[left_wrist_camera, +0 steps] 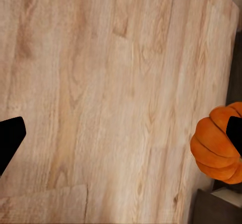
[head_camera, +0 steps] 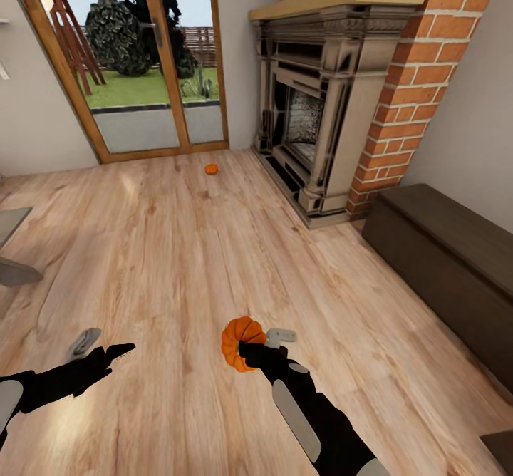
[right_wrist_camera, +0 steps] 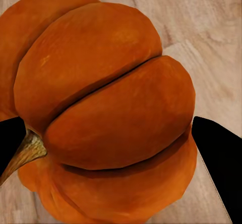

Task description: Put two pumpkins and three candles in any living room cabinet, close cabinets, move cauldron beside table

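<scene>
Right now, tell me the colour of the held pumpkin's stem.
The stem is tan-brown with a greenish tinge; the right wrist view shows it best.

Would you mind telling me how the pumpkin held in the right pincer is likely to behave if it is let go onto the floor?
The pumpkin looks rounded, so it would probably roll on the smooth wood floor. Its ribbed surface likely gives the right pincer some purchase, and it appears rigid, keeping its shape between the fingers.

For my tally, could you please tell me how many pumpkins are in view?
2. One pumpkin is held in the right gripper; the other pumpkin lies on the floor near the glass door.
</scene>
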Robot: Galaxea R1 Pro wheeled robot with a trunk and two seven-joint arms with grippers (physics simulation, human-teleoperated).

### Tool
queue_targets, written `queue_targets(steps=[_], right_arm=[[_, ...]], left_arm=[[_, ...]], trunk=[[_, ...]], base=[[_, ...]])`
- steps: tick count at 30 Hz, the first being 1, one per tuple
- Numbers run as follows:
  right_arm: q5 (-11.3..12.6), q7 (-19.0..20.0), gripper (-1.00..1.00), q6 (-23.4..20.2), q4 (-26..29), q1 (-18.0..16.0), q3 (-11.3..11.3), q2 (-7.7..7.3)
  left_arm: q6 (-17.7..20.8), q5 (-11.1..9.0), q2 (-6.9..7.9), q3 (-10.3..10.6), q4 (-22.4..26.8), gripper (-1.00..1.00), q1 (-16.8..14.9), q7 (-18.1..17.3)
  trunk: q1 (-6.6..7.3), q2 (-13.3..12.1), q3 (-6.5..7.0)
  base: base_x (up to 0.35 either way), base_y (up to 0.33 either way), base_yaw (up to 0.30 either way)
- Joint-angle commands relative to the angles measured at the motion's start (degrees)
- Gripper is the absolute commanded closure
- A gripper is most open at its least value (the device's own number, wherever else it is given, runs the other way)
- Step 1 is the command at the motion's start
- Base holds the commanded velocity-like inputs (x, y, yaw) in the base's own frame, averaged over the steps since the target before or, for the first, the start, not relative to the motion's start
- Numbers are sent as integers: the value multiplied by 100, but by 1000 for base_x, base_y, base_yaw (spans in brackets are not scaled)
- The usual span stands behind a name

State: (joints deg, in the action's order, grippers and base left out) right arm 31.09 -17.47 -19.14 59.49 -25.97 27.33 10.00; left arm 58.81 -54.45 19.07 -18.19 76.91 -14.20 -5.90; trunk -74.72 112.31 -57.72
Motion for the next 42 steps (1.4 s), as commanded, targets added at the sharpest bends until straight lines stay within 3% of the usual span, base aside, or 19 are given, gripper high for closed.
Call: queue_targets(steps=[1, 17, 42], right_arm=[[47, -46, 100, -11, 10, -4, 10, 0], [47, -46, 100, -11, 9, -4, 10, 0], [49, -25, 100, -13, 2, -4, 1, 0]], left_arm=[[25, 57, -1, -9, 0, -100, -4, -60], [25, 41, -4, -17, 0, -100, -4, -60], [25, 39, -3, -9, 0, -100, -4, -52]], trunk=[[-3, 2, 5], [-3, 2, 151], [-3, 2, 159]], base=[[330, 0, 0], [323, 114, 26], [292, 173, 3]])
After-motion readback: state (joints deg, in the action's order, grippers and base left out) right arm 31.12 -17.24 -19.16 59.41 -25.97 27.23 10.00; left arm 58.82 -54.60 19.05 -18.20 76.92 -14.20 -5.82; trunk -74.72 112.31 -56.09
